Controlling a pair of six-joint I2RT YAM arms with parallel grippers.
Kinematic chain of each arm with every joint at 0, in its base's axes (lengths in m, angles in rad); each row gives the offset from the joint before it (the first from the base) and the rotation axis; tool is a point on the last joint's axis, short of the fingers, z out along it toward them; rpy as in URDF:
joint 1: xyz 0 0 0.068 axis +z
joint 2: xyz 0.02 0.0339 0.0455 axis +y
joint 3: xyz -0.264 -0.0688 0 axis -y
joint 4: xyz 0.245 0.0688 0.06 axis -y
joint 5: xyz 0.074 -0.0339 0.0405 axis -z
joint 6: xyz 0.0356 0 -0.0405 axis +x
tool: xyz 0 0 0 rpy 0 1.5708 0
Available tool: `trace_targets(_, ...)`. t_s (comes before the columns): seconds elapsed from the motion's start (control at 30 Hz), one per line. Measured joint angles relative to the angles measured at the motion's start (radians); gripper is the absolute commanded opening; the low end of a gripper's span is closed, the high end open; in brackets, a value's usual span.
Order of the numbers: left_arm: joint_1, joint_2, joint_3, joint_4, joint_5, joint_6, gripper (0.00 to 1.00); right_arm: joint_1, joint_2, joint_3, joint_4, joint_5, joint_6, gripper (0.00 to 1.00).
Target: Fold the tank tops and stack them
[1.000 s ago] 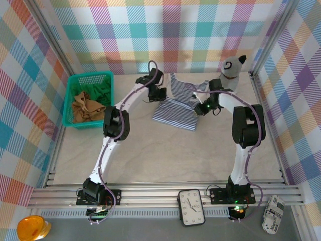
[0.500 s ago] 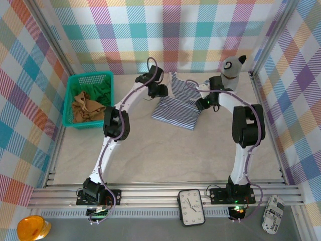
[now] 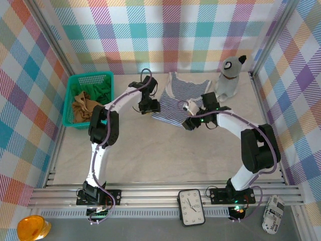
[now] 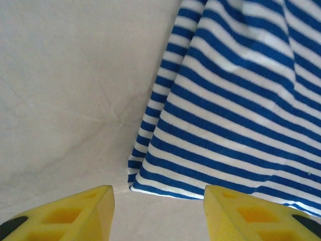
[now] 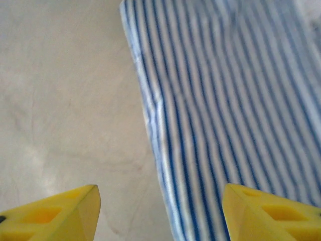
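The navy-and-white striped tank top (image 3: 174, 99) lies flat at the back middle of the table. My left gripper (image 3: 149, 106) hovers open at its left near corner. In the left wrist view the striped tank top (image 4: 225, 100) ends just ahead of the left gripper (image 4: 158, 216), with bare table between the yellow fingers (image 4: 75, 216). My right gripper (image 3: 189, 123) hangs open over the top's right near edge. In the right wrist view the striped tank top's (image 5: 225, 100) folded edge runs down between the open right gripper (image 5: 160, 213). The tan-brown tank top (image 3: 83, 108) and green tank top (image 3: 100, 90) lie in the basket.
The teal mesh basket (image 3: 71, 95) stands at the back left. A grey plush dog (image 3: 230, 75) sits at the back right, close to the striped top. Plaid walls (image 3: 30, 75) close the sides and back. A clock (image 3: 191, 207) lies on the front rail.
Both grippers have opened and let go of the striped top. They have drawn back from its far part toward its near edge, and the top now lies on the table.
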Motion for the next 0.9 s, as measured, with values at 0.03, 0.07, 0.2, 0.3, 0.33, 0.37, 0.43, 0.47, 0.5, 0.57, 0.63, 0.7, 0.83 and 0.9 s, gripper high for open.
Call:
trace_targets(0.03,-0.001,0.001,-0.009,0.011,0.005,-0.002,0.50,0.006,0.000,-0.013,-0.002,0.007,-0.017,0.66)
trace_targets(0.07,-0.004,0.003,-0.016,0.019,0.010,-0.004,0.50,0.013,0.003,-0.023,-0.003,0.019,-0.038,0.67)
trace_targets(0.2,-0.006,0.017,-0.014,0.035,0.019,-0.005,0.49,0.031,0.029,-0.029,0.006,0.073,-0.111,0.67)
trace_targets(0.3,-0.006,0.048,0.004,0.046,0.025,-0.004,0.47,0.035,0.058,-0.029,0.017,0.109,-0.157,0.66)
trace_targets(0.33,-0.006,0.058,0.007,0.049,0.027,-0.004,0.47,0.037,0.070,-0.028,0.018,0.120,-0.167,0.65)
trace_targets(0.37,-0.006,0.069,0.011,0.048,0.029,-0.004,0.46,0.039,0.082,-0.028,0.020,0.133,-0.179,0.65)
trace_targets(0.43,-0.006,0.085,0.015,0.048,0.028,-0.004,0.45,0.040,0.105,-0.025,0.021,0.158,-0.198,0.62)
trace_targets(0.47,-0.005,0.088,0.021,0.045,0.029,-0.004,0.43,0.040,0.117,-0.021,0.021,0.168,-0.210,0.58)
trace_targets(0.5,-0.005,0.088,0.025,0.045,0.028,-0.004,0.42,0.040,0.126,-0.017,0.021,0.179,-0.219,0.53)
trace_targets(0.57,-0.006,0.093,0.034,0.044,0.027,0.000,0.34,0.040,0.153,0.005,0.016,0.201,-0.230,0.38)
trace_targets(0.63,-0.006,0.099,0.039,0.038,0.024,0.005,0.27,0.043,0.168,0.020,0.016,0.215,-0.238,0.27)
trace_targets(0.7,-0.006,0.101,0.049,0.022,0.024,0.011,0.16,0.047,0.169,0.022,0.020,0.233,-0.240,0.20)
trace_targets(0.83,-0.006,0.113,0.077,-0.018,0.014,0.037,0.02,0.056,0.169,0.029,0.020,0.256,-0.238,0.12)
trace_targets(0.9,-0.006,0.114,0.088,-0.047,0.005,0.058,0.00,0.063,0.169,0.035,0.010,0.262,-0.235,0.09)
